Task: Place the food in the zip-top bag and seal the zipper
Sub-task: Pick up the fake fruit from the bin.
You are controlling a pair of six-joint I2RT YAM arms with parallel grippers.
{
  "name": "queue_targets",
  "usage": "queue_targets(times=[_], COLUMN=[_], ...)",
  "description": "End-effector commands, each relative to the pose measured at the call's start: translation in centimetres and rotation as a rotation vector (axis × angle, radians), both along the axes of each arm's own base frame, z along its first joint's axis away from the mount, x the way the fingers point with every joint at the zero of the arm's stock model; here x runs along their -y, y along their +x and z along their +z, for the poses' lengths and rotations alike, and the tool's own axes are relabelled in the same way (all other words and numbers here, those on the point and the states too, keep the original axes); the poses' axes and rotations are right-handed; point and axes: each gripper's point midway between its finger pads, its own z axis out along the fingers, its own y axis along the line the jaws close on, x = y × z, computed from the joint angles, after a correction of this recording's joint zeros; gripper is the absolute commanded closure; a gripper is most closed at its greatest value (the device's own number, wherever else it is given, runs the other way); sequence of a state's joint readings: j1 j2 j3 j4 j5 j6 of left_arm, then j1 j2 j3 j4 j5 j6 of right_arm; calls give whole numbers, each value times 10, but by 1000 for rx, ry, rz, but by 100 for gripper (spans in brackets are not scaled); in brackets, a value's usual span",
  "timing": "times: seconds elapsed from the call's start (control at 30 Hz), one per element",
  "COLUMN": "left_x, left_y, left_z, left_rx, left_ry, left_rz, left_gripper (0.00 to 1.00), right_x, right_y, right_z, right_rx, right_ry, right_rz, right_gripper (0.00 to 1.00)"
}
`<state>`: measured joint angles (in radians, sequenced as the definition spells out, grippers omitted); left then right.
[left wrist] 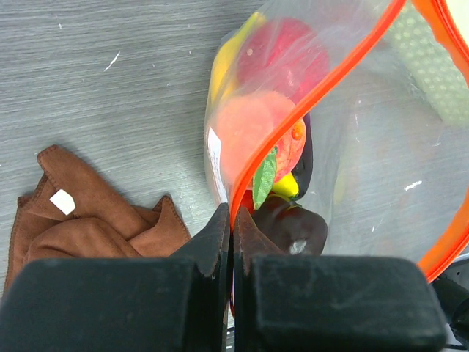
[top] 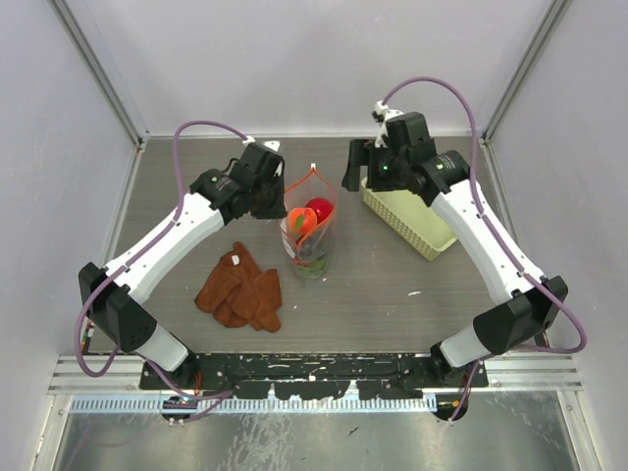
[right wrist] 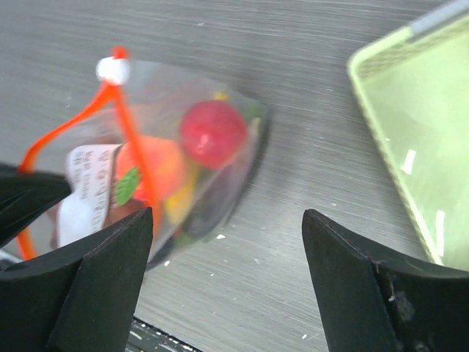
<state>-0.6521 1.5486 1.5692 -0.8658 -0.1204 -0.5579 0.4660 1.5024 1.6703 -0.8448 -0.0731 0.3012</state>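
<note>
The clear zip-top bag (top: 310, 235) stands on the table with its mouth wide open. My left gripper (left wrist: 233, 214) is shut on the left side of the orange-red zipper (left wrist: 322, 88) and holds the mouth up. Inside lie the food pieces: a red apple (left wrist: 282, 55), a peach (left wrist: 253, 139), a yellow banana (left wrist: 220, 70), a dark purple piece (left wrist: 297, 229) and a green leaf (left wrist: 262, 180). The zipper's white end tab (right wrist: 113, 70) sits at the far end. My right gripper (right wrist: 227, 220) hangs open and holds nothing, over bare table just right of the bag (right wrist: 220, 183).
A pale green slotted basket (top: 417, 221) stands at the back right, under my right arm. A rust-brown cloth (top: 240, 289) lies crumpled in front of the bag, to its left. Grey walls close in the table on three sides.
</note>
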Motion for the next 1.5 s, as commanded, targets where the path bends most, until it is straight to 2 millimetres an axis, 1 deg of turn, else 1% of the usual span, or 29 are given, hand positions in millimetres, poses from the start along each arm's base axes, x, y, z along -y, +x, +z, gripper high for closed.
queue_targets(times=[0.0, 0.1, 0.3, 0.33, 0.43, 0.53, 0.63, 0.73, 0.77, 0.97, 1.07, 1.27, 1.4, 1.47], left_x=[-1, -1, 2, 2, 2, 2, 3, 5, 5, 4, 4, 6, 7, 6], left_y=[10, 10, 9, 9, 9, 9, 9, 9, 9, 8, 7, 6, 6, 6], left_z=[25, 25, 23, 23, 21, 20, 19, 18, 17, 15, 14, 8, 5, 6], left_rx=[76, 76, 65, 64, 62, 59, 56, 49, 46, 42, 38, 24, 17, 20], left_ry=[-22, -23, -31, -30, -26, -22, -23, -25, -24, -15, -13, -16, -13, -11], left_rz=[9, 9, -3, -4, -4, -8, -11, -19, -22, -25, -30, -37, -41, -39], left_gripper=[100, 100, 100, 100, 100, 100, 100, 100, 100, 100, 100, 100, 100, 100], right_x=[45, 78, 130, 143, 166, 180, 188, 195, 196, 201, 201, 199, 200, 203], right_y=[25, 47, 94, 101, 127, 151, 171, 189, 195, 221, 227, 240, 242, 241], right_z=[4, -17, -50, -58, -74, -95, -116, -132, -141, -176, -191, -202, -213, -217], right_rx=[71, 54, 97, 99, 137, 144, 131, 119, 105, 62, 50, 66, 63, 70], right_ry=[15, 12, 39, 39, 56, 98, 175, 249, 264, 329, 364, 465, 502, 510], right_rz=[-135, -239, -413, -453, -520, -558, -590, -640, -659, -712, -732, -768, -798, -825], right_gripper=[12, 11, 10, 11, 14, 16, 19, 20, 20, 19, 19, 17, 17, 18])
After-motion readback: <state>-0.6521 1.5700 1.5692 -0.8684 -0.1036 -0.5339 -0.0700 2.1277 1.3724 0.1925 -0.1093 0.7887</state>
